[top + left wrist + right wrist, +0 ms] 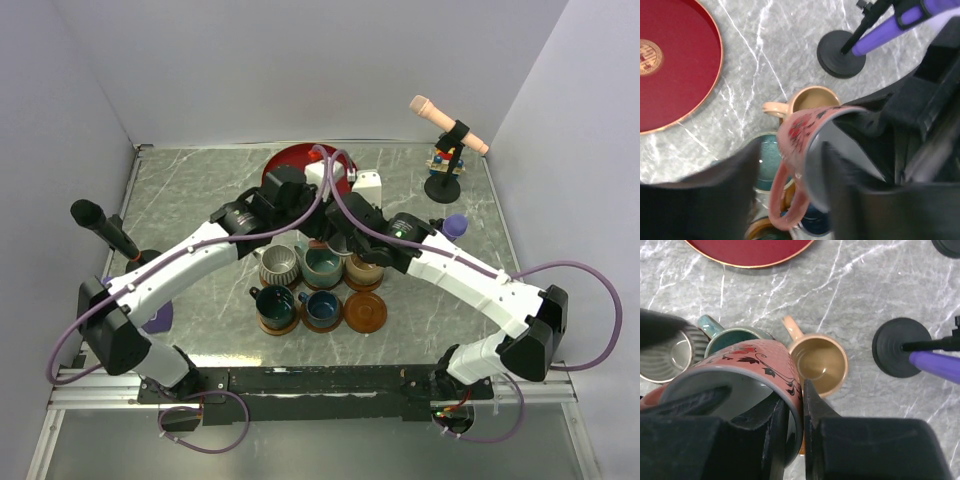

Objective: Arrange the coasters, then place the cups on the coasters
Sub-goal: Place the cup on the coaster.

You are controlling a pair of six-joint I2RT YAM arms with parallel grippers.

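The right end effector (796,407) pinches the pink cup (750,357) by its rim, presumably bound for the bare coaster (365,312). The left end effector (790,172) stands spread beside the cup wall, not gripping it.

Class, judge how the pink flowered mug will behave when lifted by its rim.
Probably rigid: the pink mug looks ceramic. Its glossy glaze may slip in the right end effector pinching its rim. Held off-centre, it likely tilts.

Whole thing sits on a grey marble-look counter (200,190) with white veins running through it, boxed in by a plain pale back wall (300,70), left wall (50,150) and right wall (580,120). A silver metal rail (75,397) runs along the near edge. Light's soft and even, only faint shadows.
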